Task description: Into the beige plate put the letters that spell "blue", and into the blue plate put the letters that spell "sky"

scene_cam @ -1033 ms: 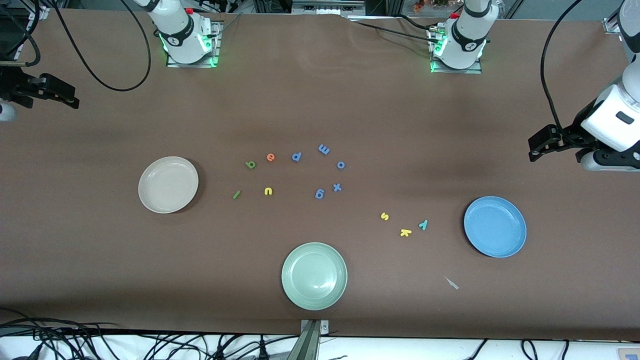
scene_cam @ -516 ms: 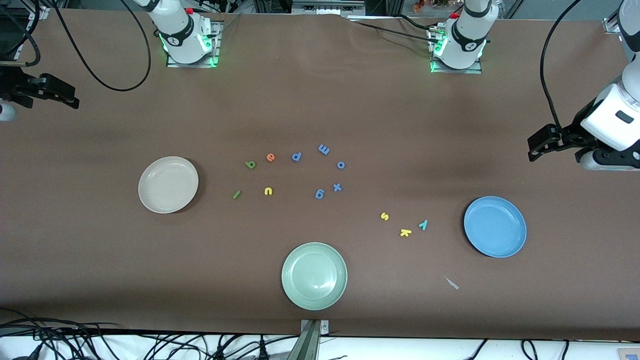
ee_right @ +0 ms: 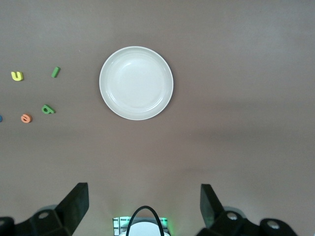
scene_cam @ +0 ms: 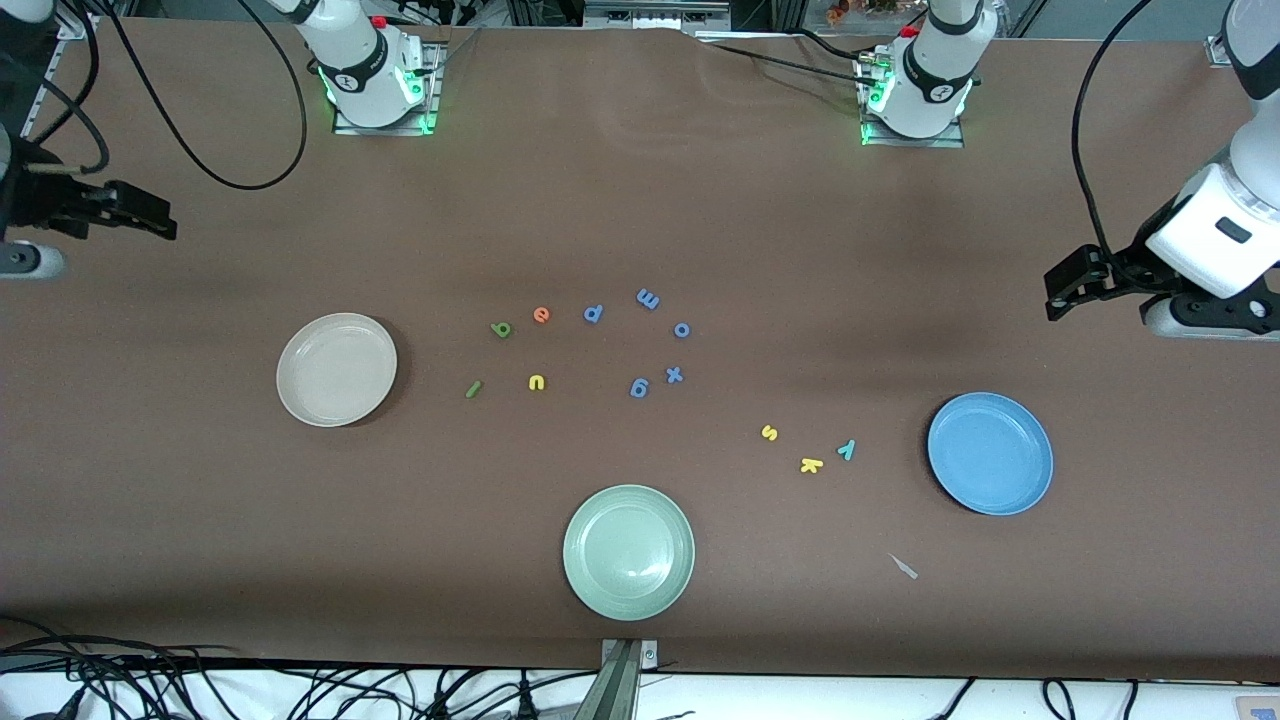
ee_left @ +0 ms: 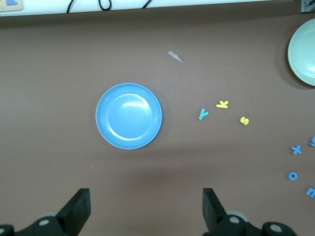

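Note:
The beige plate point(scene_cam: 336, 370) point(ee_right: 136, 83) lies toward the right arm's end. Beside it lie green "b" point(scene_cam: 501, 329), orange "e" point(scene_cam: 541, 315), green "l" point(scene_cam: 473, 389) and yellow "u" point(scene_cam: 537, 382). The blue plate point(scene_cam: 990, 453) point(ee_left: 129, 116) lies toward the left arm's end, with yellow "s" point(scene_cam: 769, 433), yellow "k" point(scene_cam: 811, 465) and teal "y" point(scene_cam: 846, 449) beside it. My left gripper point(scene_cam: 1058, 295) point(ee_left: 146, 206) hangs open and empty over bare table at its end. My right gripper point(scene_cam: 150, 215) point(ee_right: 144, 204) hangs open and empty over bare table at its end.
A pale green plate point(scene_cam: 628, 552) sits near the front edge. Blue letters p point(scene_cam: 593, 313), m point(scene_cam: 647, 298), o point(scene_cam: 681, 329), x point(scene_cam: 674, 374) and g point(scene_cam: 639, 387) lie mid-table. A small grey scrap point(scene_cam: 903, 566) lies nearer the camera than the blue plate.
Both grippers have drifted a little toward the middle of the table, still open. The letters and plates have not moved.

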